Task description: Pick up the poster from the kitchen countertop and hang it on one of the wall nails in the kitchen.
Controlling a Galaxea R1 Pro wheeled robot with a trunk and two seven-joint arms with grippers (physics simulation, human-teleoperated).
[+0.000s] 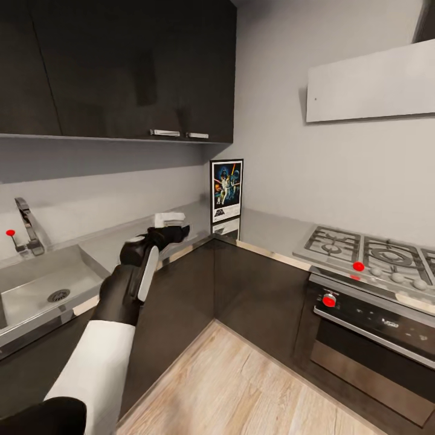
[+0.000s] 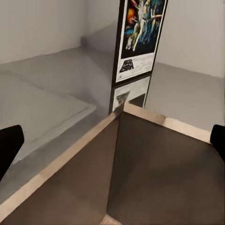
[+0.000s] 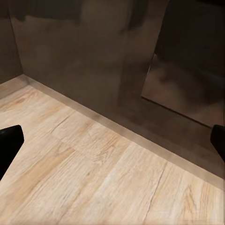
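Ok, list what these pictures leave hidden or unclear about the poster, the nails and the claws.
- Poster: top cut off by the frame edge in the left wrist view.
- Wall nails: too small to identify; a speck on the wall panel might be one.
- Right claw: fingertips at the frame edges, open.
- Left claw: opening unclear in the head view.

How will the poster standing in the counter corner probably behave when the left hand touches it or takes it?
The poster stands upright on its narrow lower edge, so a push would probably tip it. Its thin black frame suggests it is stiff and light. The glossy kitchen countertop mirrors it, so its base may slide. The open left hand is not touching it.
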